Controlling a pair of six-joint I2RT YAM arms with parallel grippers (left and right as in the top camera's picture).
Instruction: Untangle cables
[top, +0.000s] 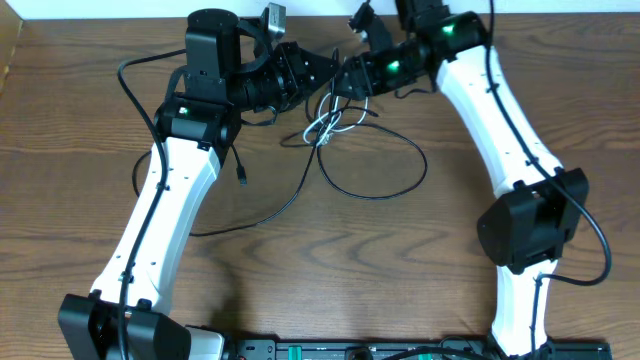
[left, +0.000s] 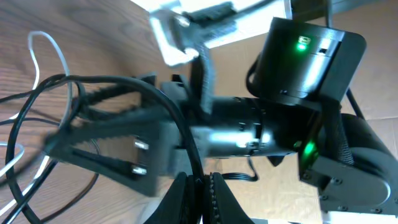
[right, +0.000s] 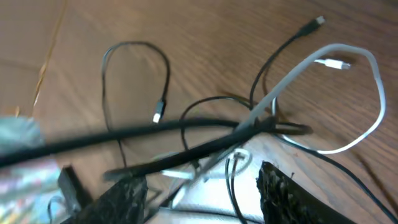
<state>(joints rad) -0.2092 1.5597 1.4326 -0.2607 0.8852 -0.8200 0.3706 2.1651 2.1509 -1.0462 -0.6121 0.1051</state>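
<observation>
— Where are the cables?
— Twelve o'clock on the table: thin black loops tangled with a short white cord, one loop spilling toward four o'clock.
— Your fingers?
— My left gripper is pinched closed on a black strand. My right gripper stands apart, strands crossing between.

Plan of the brown wooden table, seen from overhead, with a small tangle of thin cables at its far centre. The short thin white cord lies mid-tangle. A thin black looped cord spreads to its right and nearer side. A black plug-ended cord ends just beside the white left forearm. Above the tangle's far edge, the black left gripper meets the black right gripper tip to tip. Cords cross between the right gripper's spread fingers. A curving black cord seems to enter the left gripper's closed tips, though blur obscures contact.
</observation>
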